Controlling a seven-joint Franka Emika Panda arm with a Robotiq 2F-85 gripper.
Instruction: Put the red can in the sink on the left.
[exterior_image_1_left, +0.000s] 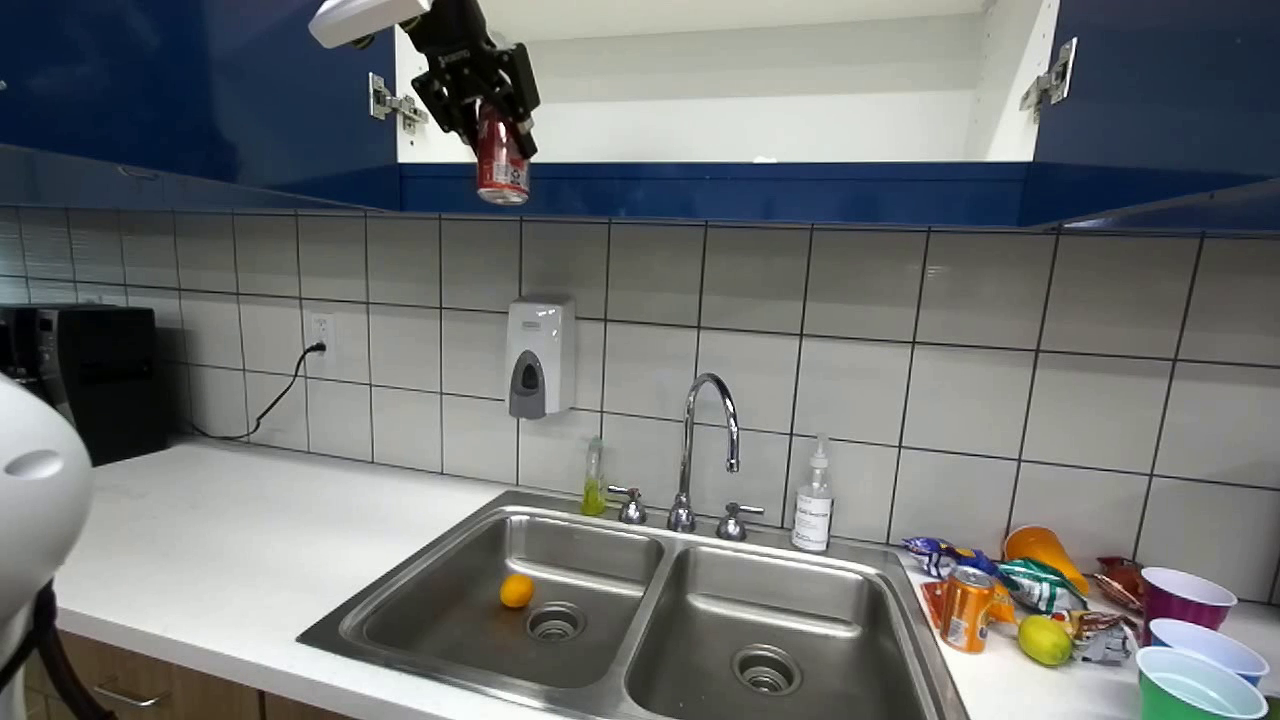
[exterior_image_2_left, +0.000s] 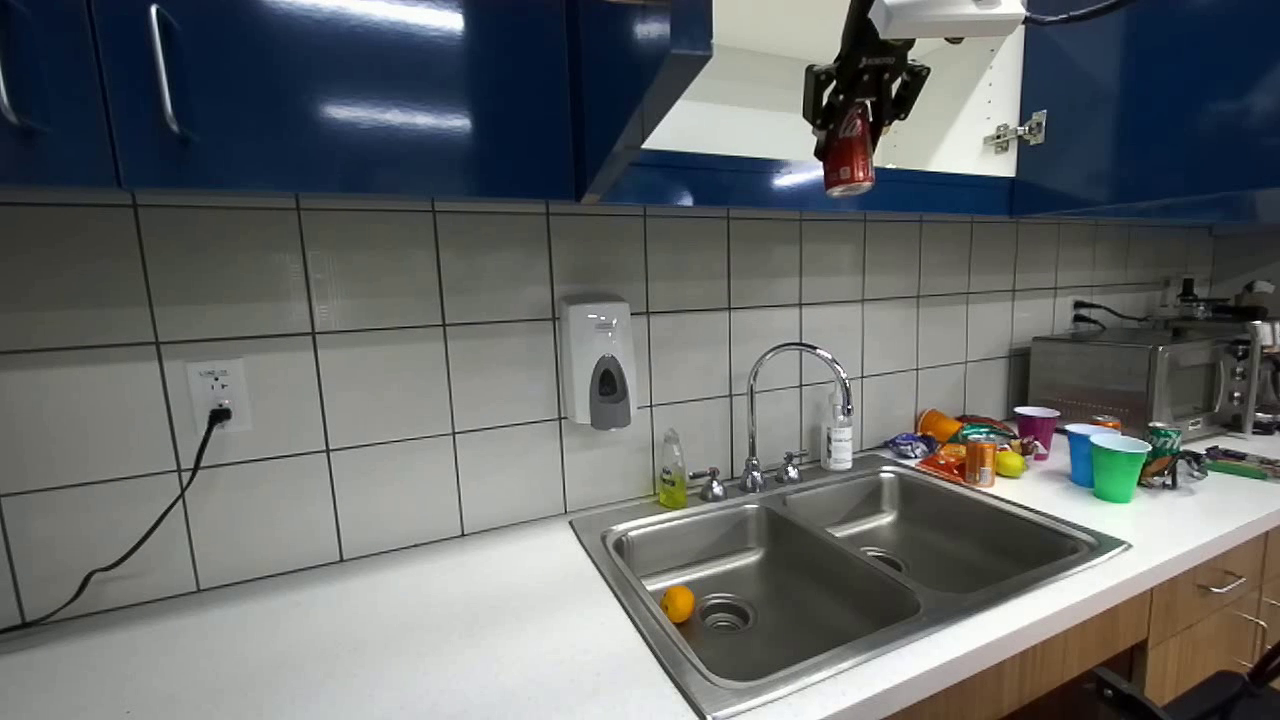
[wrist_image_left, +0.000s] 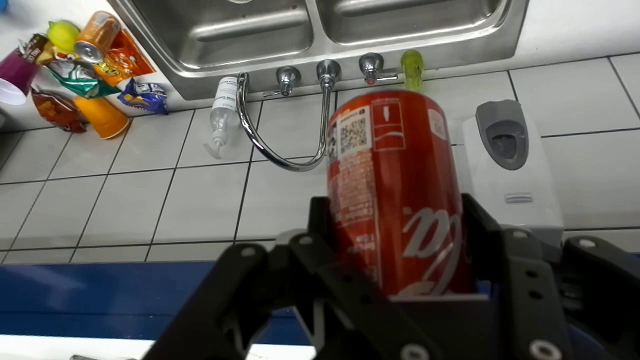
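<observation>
The black two-fingered end effector (wrist_image_left: 395, 215) is clamped around the slim red cylindrical drink can (exterior_image_1_left: 503, 172), its jaws parted by the can's width. The can hangs slightly tilted in midair, in front of the lower edge of the open glossy-blue wall cabinet (exterior_image_1_left: 720, 188); the gap there cannot be judged. Free air separates it from the rectangular stainless-steel left basin (exterior_image_1_left: 450, 630), well below, bordered by a metal rim (exterior_image_1_left: 325, 638) and divider (exterior_image_1_left: 647, 620), with a tall curved chrome tap (exterior_image_1_left: 687, 450) behind.
</observation>
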